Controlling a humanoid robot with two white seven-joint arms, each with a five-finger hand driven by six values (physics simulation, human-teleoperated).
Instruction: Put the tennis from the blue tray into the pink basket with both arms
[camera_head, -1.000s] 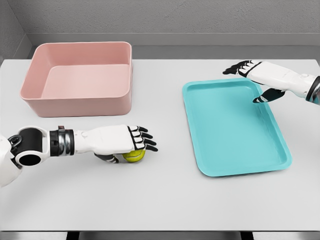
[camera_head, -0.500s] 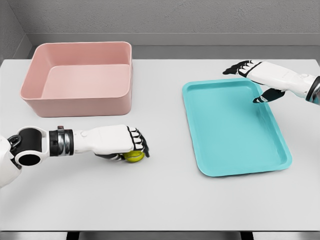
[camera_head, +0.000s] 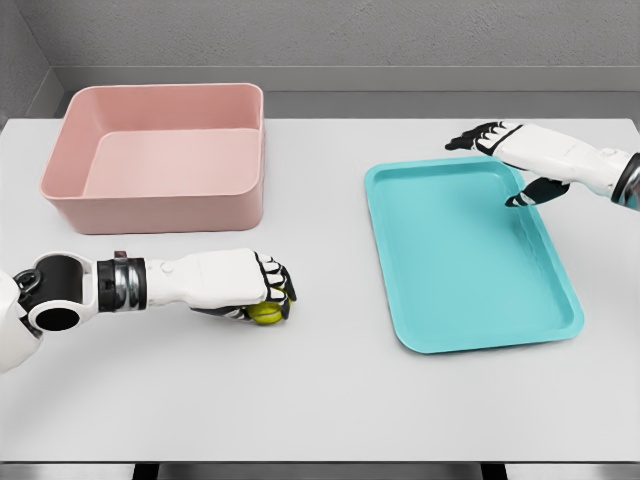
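Gripping the tennis ball (camera_head: 265, 313) in our curled left hand (camera_head: 245, 290) at lower left; the pink basket (camera_head: 160, 155) lies directly above; right hand (camera_head: 515, 160) is spread over the tray (camera_head: 470, 260).

So the pink rectangular plastic basket (camera_head: 160, 155) sits on the white flat table (camera_head: 320, 400) at about 10 o'clock, and the blue rectangular tray (camera_head: 465, 255) is over at 3 o'clock, well apart from it. The yellow-green tennis ball (camera_head: 266, 313) is on the table at 8 o'clock, in front of the basket, under the left hand (camera_head: 240, 285). The right hand (camera_head: 515, 160) is at the tray's far right corner, 2 o'clock.
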